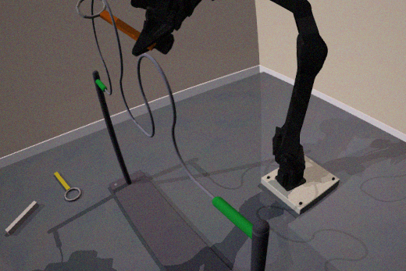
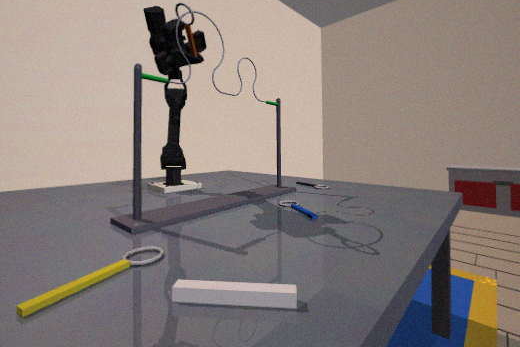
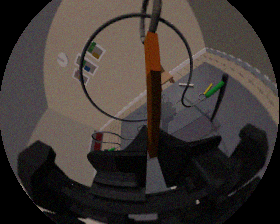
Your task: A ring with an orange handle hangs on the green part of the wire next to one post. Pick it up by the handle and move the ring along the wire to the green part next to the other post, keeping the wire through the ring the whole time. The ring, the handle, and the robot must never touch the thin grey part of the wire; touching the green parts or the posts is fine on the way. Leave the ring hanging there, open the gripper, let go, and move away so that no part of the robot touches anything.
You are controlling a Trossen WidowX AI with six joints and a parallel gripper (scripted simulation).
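Below the wire (image 1: 203, 187) (image 2: 223, 51) in the top view, a white bar (image 1: 21, 217) (image 2: 235, 293) and a yellow-handled ring (image 1: 62, 181) (image 2: 75, 287) lie on the table (image 1: 219, 130) (image 2: 375, 241), to one side. The wire's tall loops stand close to the end effector (image 1: 145, 48) (image 2: 196, 56) (image 3: 152, 150); contact there cannot be confirmed. The ring (image 1: 76, 7) (image 2: 176, 8) (image 3: 191, 55) is up at the wire's highest loop, away from both green parts.

Exterior view: a blue-handled ring (image 2: 304, 211) and a dark-handled one (image 2: 306, 184) lie lower than the wire, on the table. The end effector is beside the high loop, gripping the orange handle (image 1: 121, 26) (image 2: 191, 41) (image 3: 153, 100).

Wrist view: the end effector is narrowed onto the handle's lower end. The handle's upper end and the ring appear beside the wire; their clearance from it cannot be determined.
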